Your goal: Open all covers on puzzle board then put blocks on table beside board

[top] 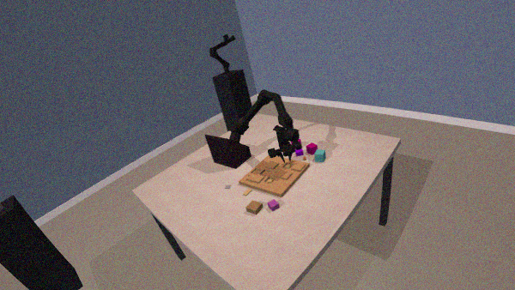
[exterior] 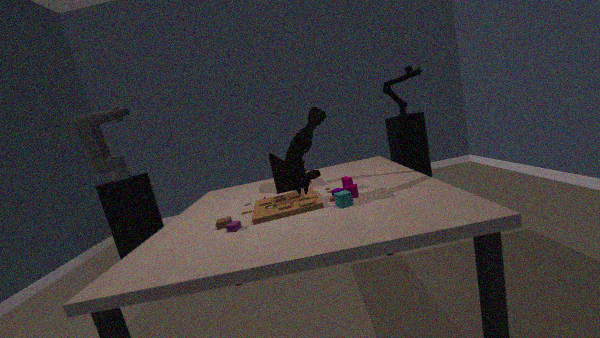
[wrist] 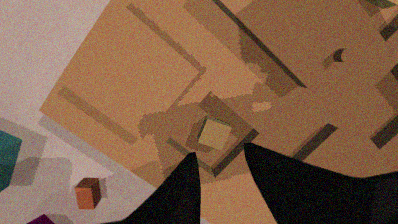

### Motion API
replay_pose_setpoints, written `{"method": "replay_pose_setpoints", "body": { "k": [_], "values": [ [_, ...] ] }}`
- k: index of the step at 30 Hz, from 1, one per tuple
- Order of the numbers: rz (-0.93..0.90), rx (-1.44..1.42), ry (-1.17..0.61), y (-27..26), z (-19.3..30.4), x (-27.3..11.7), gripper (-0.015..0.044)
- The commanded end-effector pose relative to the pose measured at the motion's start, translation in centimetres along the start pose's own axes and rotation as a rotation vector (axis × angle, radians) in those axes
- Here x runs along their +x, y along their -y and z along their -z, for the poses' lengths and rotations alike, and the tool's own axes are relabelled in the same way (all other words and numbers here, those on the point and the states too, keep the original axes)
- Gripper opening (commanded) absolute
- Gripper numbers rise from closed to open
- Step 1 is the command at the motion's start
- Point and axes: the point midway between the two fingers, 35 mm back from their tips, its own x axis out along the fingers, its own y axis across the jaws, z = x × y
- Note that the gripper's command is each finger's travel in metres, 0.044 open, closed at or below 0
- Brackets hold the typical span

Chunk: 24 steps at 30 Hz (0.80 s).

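Note:
The wooden puzzle board (top: 259, 188) (exterior: 280, 215) (wrist: 120, 55) lies flat on the table. My gripper (top: 287, 162) (exterior: 303, 193) (wrist: 220, 154) is partly open and empty, low over the board's far end. In the wrist view a small pale block (wrist: 215, 133) sits in a square well just ahead of the fingertips. A large raised cover (wrist: 300, 35) with a small dark knob (wrist: 340, 55) is at upper right. Another pale piece shows at the top right corner, partly cut off. The positions of the other covers can be made out.
Beside the board's far end lie a teal block (top: 319, 155) (exterior: 343, 199) (wrist: 7, 160), magenta block (top: 312, 148) (exterior: 351, 190), purple block (top: 299, 153) and small orange block (wrist: 88, 193). Near the opposite end lie a brown block (top: 254, 207) (exterior: 223, 222), pinkish-purple block (top: 273, 205) (exterior: 233, 226) and thin tan piece (top: 247, 192).

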Motion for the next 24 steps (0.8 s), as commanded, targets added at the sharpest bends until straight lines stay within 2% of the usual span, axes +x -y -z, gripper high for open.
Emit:
{"method": "replay_pose_setpoints", "body": {
  "k": [1, 24],
  "values": [
    [-0.004, 0.056, -0.001, -0.05, -0.01, 0.01, 0.0144],
    [-0.004, 0.397, -0.001, -0.06, -0.03, 0.11, 0.0144]
  ]
}}
